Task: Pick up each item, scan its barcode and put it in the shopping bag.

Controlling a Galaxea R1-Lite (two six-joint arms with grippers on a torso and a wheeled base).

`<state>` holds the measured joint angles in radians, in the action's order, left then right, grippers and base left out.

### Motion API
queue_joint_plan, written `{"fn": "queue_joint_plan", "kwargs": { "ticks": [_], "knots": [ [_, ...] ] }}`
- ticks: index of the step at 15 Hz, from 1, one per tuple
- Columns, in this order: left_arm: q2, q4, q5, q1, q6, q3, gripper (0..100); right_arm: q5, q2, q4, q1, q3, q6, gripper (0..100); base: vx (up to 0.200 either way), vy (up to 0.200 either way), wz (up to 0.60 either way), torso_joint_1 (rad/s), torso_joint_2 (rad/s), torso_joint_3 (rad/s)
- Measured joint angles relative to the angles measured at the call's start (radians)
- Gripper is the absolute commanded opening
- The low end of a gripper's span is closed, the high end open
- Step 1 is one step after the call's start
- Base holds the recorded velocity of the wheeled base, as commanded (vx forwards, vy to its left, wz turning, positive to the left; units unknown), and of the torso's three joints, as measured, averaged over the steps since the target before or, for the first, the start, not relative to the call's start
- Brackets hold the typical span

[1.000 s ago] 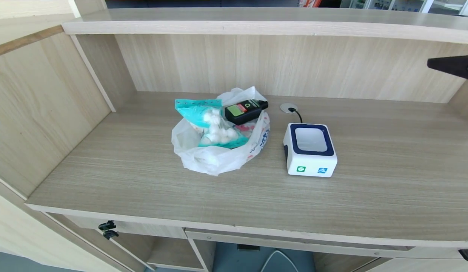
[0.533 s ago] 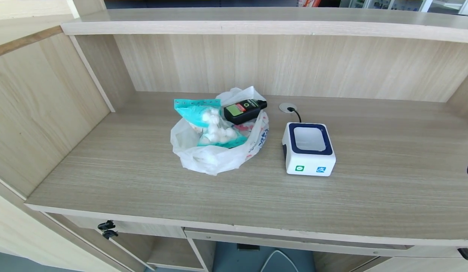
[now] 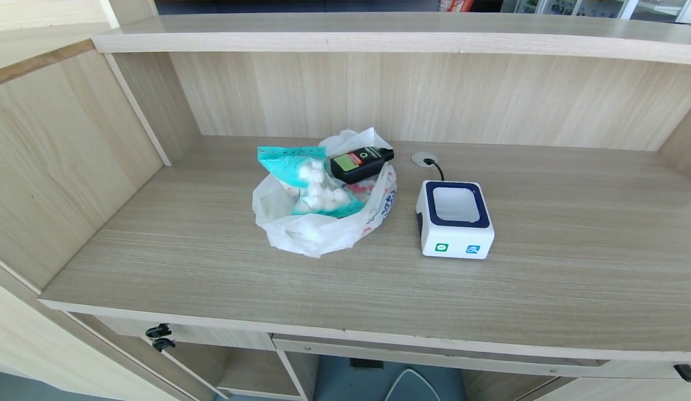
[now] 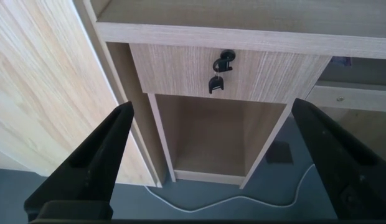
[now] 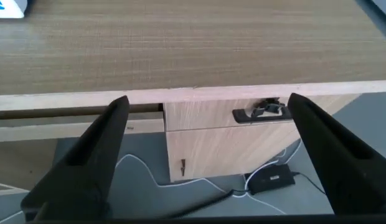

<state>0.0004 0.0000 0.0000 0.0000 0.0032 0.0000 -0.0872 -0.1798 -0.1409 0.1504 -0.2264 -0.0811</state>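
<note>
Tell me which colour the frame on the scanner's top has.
Dark blue frame on the white scanner; clearest in head view.

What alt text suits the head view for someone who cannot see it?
A white plastic shopping bag on a wooden counter holds a teal pack of cotton balls and a black bottle; a white barcode scanner sits beside it.

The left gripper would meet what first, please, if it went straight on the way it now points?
Probably the drawer front, near its lower edge below the keys; the left gripper may instead pass just under it into the open compartment. Depth is unclear.
</note>
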Motion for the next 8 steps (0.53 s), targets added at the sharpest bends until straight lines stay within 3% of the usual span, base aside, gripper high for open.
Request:
{"fn": "queue_joint_plan", "kwargs": {
  "ticks": [1,3,8],
  "knots": [
    [0.000,0.000,0.000,0.000,0.000,0.000,100,0.010,0.031,0.044,0.004,0.081,0.014,100,0.000,0.000,0.00,0.000,0.00,0.000],
    [0.000,0.000,0.000,0.000,0.000,0.000,100,0.133,0.063,0.132,0.007,0.186,0.013,100,0.000,0.000,0.00,0.000,0.00,0.000],
    [0.000,0.000,0.000,0.000,0.000,0.000,100,0.131,0.086,0.140,0.010,0.224,0.020,100,0.000,0.000,0.00,0.000,0.00,0.000]
  ]
}}
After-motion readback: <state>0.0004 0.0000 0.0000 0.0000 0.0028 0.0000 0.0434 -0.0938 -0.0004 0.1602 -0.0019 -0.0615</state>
